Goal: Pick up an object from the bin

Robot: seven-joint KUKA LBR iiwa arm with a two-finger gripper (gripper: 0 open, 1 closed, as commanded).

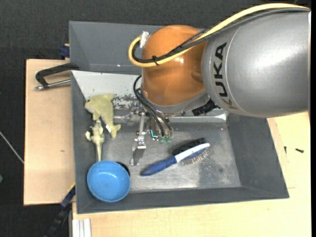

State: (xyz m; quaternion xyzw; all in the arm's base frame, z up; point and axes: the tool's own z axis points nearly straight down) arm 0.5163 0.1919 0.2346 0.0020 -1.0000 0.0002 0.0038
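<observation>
Bowl (108,181) – left of brush (175,158), in bin (256,181)

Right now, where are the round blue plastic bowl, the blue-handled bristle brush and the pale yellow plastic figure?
round blue plastic bowl (108,181): camera view, inner floor.
blue-handled bristle brush (174,158): camera view, white neck.
pale yellow plastic figure (103,108): camera view, upper body.

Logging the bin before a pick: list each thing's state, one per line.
Blue bowl: upright, empty, in the bin's lower-left corner.
Brush: lying flat, blue handle toward the bowl.
Pale yellow toy figure: lying down by the left wall.
End effector: down in the bin, between figure and brush.
</observation>
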